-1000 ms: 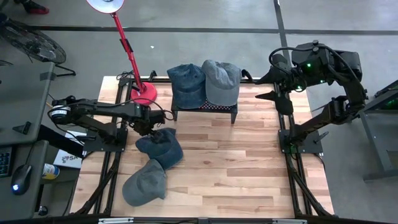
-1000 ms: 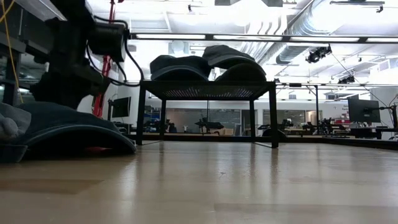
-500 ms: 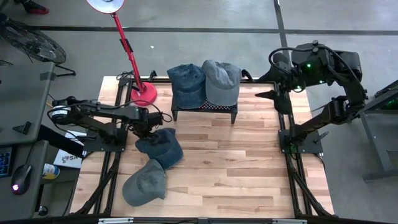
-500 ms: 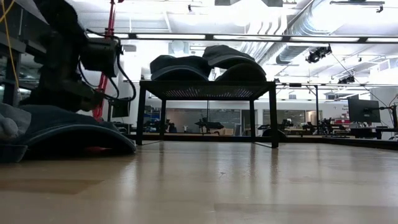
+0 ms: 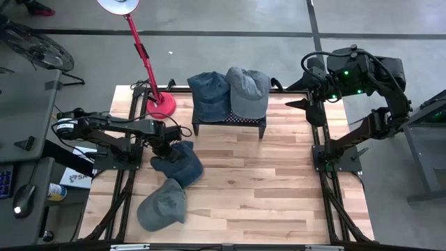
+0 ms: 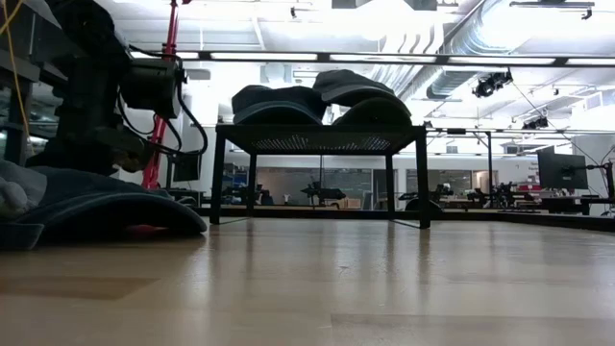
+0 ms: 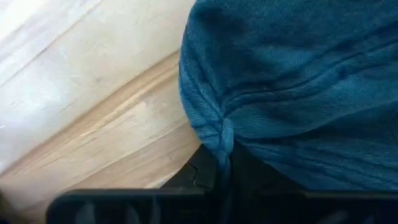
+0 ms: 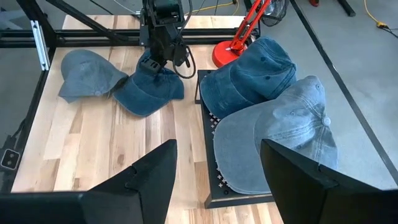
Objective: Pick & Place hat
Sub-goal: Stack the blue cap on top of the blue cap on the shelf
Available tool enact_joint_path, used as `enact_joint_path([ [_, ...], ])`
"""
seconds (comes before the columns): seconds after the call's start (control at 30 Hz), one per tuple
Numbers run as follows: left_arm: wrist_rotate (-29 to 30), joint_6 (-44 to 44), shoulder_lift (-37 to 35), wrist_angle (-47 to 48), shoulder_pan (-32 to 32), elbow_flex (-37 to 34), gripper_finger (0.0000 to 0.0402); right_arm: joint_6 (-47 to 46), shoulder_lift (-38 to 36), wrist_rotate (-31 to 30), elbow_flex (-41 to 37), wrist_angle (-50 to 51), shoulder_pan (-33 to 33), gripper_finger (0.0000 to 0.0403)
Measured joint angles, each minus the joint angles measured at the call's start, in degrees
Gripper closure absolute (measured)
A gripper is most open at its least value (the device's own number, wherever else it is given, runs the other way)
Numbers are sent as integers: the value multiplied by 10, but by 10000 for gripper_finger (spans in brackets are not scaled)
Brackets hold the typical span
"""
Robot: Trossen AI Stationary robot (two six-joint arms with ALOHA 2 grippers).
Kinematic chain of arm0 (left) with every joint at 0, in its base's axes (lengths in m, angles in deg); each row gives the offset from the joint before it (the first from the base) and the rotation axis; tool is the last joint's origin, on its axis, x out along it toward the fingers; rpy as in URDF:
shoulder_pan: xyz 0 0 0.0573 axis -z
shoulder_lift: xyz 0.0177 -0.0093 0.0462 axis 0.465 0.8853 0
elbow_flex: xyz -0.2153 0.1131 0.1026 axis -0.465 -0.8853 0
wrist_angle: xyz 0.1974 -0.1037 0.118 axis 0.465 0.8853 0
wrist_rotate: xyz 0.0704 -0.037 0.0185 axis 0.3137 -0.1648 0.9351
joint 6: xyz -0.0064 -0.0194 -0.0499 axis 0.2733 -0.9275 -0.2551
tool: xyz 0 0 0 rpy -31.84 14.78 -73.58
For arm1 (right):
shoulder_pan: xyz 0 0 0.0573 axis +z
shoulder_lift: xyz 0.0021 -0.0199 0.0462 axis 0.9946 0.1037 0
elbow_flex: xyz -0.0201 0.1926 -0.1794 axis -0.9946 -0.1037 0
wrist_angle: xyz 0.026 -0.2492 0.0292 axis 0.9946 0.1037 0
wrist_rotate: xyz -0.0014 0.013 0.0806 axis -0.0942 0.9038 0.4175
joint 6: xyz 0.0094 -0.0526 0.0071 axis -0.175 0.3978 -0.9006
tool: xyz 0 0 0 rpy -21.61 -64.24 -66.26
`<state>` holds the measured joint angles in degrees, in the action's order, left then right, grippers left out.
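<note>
Your left claw (image 5: 162, 146) is down at the dark blue hat (image 5: 178, 163) on the table (image 5: 279, 188), and the left wrist view shows its fingers pinched together on a fold of that hat's fabric (image 7: 219, 134). The hat sits on the wood on the left-arm side of the black rack (image 5: 230, 120), near it but not touching, crown up with the brim still on the table.

A grey-blue hat (image 5: 162, 203) lies flat on the table farther from the rack than the dark blue one; the two hats touch or nearly touch at the edge, can't tell which.

Rack holds two hats side by side: a dark denim hat (image 5: 210, 93) on its left-arm side and a light grey hat (image 5: 247, 90) on its right-arm side. They overlap along the middle, and both hang past the rack's edges. In the low view they sit as two domes on the rack top (image 6: 317, 135), with the dark blue hat (image 6: 106, 207) low on the wood beside the rack's legs and the left arm above it.

The red lamp (image 5: 150, 63) has its base on the table corner beside the rack, left-arm side.

Your right claw (image 5: 306, 104) hangs in the air at the table edge on the rack's other side, well clear of all the hats. Its fingers (image 8: 146, 177) are spread apart with nothing between them; the right wrist view looks past them at the rack and both loose hats
</note>
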<state>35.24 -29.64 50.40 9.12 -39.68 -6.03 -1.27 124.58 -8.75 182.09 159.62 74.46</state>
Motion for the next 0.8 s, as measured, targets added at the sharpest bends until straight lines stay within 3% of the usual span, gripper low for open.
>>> enact_joint_path([
  [0.17, 9, 16, 0, 17, 0, 19, 393, -8, 0, 0, 0, 0, 0, 178],
  [0.33, 35, 41, -19, 74, 0, 82, 396, -9, 0, 0, 0, 0, 0, 178],
  [0.6, 35, 60, -48, 224, 0, 219, 398, -8, 0, 0, 0, 0, 0, 178],
  [0.8, 32, 80, -60, 283, 3, 337, 398, -3, 0, 0, 0, 0, 0, 178],
])
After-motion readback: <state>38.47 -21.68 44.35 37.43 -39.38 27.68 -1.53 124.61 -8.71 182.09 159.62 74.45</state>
